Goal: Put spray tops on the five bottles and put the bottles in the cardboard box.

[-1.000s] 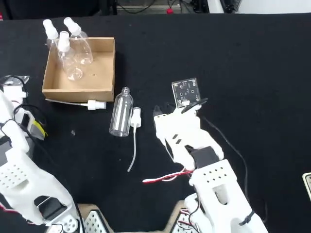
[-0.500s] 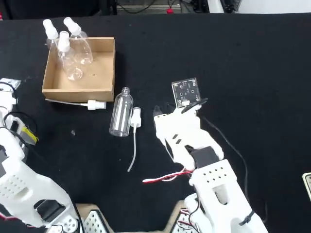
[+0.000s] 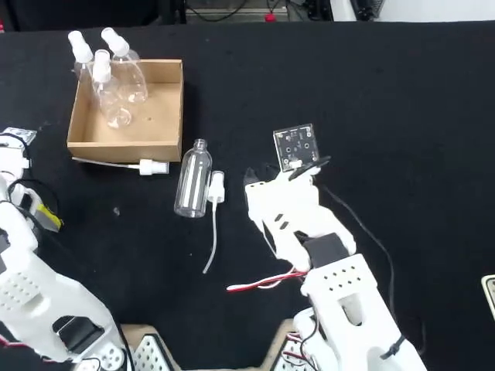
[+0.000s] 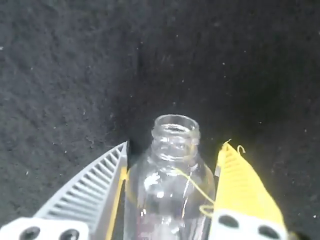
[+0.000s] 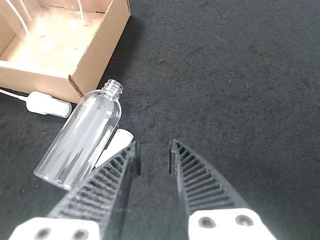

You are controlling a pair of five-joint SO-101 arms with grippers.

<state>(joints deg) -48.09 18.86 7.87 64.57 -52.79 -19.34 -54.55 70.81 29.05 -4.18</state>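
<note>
My left gripper (image 4: 176, 145) is open around a clear bottle (image 4: 172, 175) with no top, its open neck pointing away over the black cloth. The left arm (image 3: 31, 270) stands at the table's left edge. A second uncapped bottle (image 3: 193, 179) (image 5: 82, 142) lies flat near the cardboard box (image 3: 124, 147) (image 5: 100, 55). One spray top (image 3: 216, 188) (image 5: 114, 145) lies right beside it, and another (image 3: 152, 166) (image 5: 47, 104) lies along the box's front wall. Three capped bottles (image 3: 116, 85) rest in the box. My right gripper (image 3: 257, 179) (image 5: 153, 145) is slightly open and holds nothing, just right of the lying bottle.
The spray tops' thin white tubes (image 3: 210, 243) trail across the cloth. Red and white wires (image 3: 263, 282) hang from the right arm. A pale object (image 3: 489, 290) sits at the right edge. Black cloth stretches bare to the right and far side.
The left arm has shifted slightly left and toward the near edge. The right arm and the loose items have not moved.
</note>
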